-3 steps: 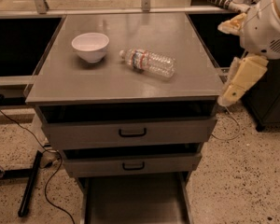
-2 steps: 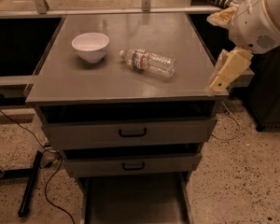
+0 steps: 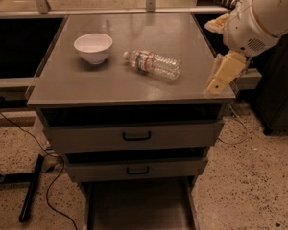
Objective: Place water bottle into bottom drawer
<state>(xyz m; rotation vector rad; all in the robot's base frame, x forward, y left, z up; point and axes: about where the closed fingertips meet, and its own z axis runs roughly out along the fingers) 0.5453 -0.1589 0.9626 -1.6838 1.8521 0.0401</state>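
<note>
The water bottle [image 3: 152,64] lies on its side on the grey cabinet top [image 3: 110,87], its white cap pointing left toward a white bowl. My gripper [image 3: 224,73] hangs from the white arm over the right edge of the cabinet top. It is to the right of the bottle, apart from it and holding nothing. The bottom drawer [image 3: 137,207] is pulled out at floor level, a wide grey tray with side rails, and nothing shows inside it.
A white bowl [image 3: 93,47] stands on the top, left of the bottle. Two upper drawers with black handles [image 3: 137,136] [image 3: 137,170] are pushed in. Black cables and a black bar [image 3: 31,188] lie on the speckled floor at the left. A dark cabinet [image 3: 278,90] stands at the right.
My arm has moved left, bringing the gripper from beside the cabinet to over its right edge. The bottle, bowl and drawers have not moved.
</note>
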